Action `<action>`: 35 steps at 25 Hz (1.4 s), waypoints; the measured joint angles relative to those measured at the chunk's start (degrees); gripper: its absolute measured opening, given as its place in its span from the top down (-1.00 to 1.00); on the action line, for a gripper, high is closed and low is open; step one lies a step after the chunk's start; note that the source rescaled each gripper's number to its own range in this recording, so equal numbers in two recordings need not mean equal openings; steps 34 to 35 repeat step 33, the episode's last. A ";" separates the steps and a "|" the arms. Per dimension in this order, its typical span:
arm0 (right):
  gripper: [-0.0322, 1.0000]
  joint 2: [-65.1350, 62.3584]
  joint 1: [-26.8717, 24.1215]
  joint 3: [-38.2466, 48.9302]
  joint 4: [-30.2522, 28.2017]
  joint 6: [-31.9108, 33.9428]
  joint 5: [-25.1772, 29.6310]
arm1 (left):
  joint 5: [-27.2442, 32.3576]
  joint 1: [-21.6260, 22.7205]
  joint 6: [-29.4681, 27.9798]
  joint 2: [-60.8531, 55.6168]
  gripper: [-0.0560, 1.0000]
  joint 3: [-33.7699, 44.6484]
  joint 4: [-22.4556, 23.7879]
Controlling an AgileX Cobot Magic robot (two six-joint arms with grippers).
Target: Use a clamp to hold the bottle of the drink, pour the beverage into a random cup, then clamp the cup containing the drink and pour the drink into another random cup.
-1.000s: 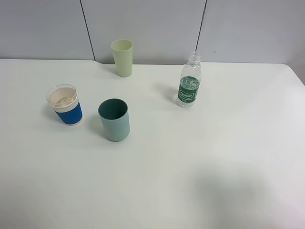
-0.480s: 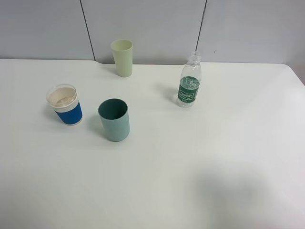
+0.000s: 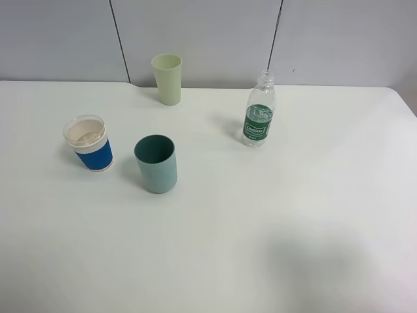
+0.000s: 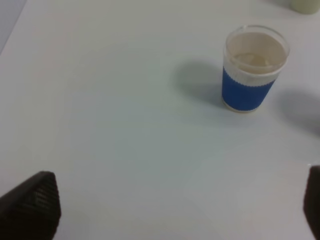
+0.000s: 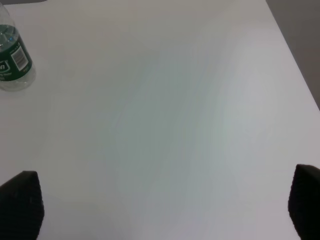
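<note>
Nothing on the surface [image 3: 306, 215] has shifted since the earlier exterior frames: all four containers sit where they were, and only the faint shadow at lower right of the exterior high view looks slightly changed.

Bottle [image 3: 260, 109]: upright, uncapped, clear plastic with a green label, upper right of centre in the exterior high view, near the rear edge of the surface. It also shows at the upper left corner of the right wrist view [image 5: 12, 56], cropped by the frame edge.

Pale green cup [image 3: 167, 79]: upright, top centre-left, at the back of the surface, well apart from the bottle.

Teal cup [image 3: 156, 163]: upright, left of centre, mouth open.

Blue-banded cup [image 3: 88, 143]: upright, at left, near the teal cup but not touching it. In the left wrist view [image 4: 254, 67] it sits at upper right; a pale interior is visible, contents cannot be told.

Left end effector [image 4: 170, 205]: jaws spread wide, dark fingertips [image 4: 31, 204] at the lower corners of the wrist frame, nothing between them, above bare surface.

Right end effector [image 5: 162, 205]: likewise spread wide and empty, fingertips [image 5: 20, 202] at the lower corners, well apart from the bottle.

Neither arm appears in the exterior high view.
</note>
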 joint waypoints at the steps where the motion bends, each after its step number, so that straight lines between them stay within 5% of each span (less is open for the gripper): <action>1: -1.00 0.00 0.00 0.00 0.00 0.00 0.00 | 0.00 0.00 0.00 0.00 -0.92 0.00 0.00; 35: -1.00 0.00 0.00 0.00 0.00 0.00 0.00 | 0.09 0.00 0.00 0.00 -0.92 0.00 0.00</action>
